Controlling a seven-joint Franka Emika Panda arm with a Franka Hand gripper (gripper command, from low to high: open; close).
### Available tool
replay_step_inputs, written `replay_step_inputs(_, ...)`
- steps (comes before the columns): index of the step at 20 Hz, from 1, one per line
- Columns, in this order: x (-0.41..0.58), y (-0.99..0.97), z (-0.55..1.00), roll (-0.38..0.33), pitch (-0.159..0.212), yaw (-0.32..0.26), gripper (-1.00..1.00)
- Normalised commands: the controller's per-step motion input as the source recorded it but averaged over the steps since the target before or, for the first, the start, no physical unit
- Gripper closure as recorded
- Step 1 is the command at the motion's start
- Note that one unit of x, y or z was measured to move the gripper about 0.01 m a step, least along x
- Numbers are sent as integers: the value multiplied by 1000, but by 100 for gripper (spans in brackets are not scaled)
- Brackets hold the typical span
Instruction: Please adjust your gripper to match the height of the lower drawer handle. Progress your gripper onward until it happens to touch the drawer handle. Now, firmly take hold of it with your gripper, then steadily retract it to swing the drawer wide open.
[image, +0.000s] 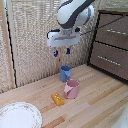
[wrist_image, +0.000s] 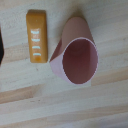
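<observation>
The drawer was the tallest dark brown front of the cabinet, lowest in the stack at the exterior view's right. It looked like solid wood, so it would probably feel heavy and stiff and slide out only under a steady, straight pull. Its handle was a slim silver bar lying horizontal across the front; being smooth metal, it was likely rigid but slippery, and best taken at its middle with the fingers closed firmly around it.

The arm hung over the wooden floor, well apart from the cabinet and above the handle's height. The gripper pointed downward, its dark blue fingertips apart and holding nothing.

Below it lay a white plate at the exterior view's lower left, then a pink cup, which the wrist view showed upright with its mouth open toward the camera, a blue cup just behind it, and a small orange block beside the pink cup. None of these stood between the gripper and the drawer.
</observation>
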Motion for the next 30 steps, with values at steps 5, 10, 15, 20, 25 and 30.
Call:
replay_step_inputs(5, -121, -94, -81, -375, -1, 106, -100)
replay_step_inputs(10, -93, -95, -118, -375, 0, 105, -100)
replay_step_inputs(15, 15, -71, -126, -375, -27, 92, -100)
replay_step_inputs(20, 75, -48, -131, -375, -14, 63, -100)
replay_step_inputs(25, 4, -83, -177, -375, 0, 108, -100)
replay_step_inputs(30, 0, -87, -207, -375, 0, 169, -100)
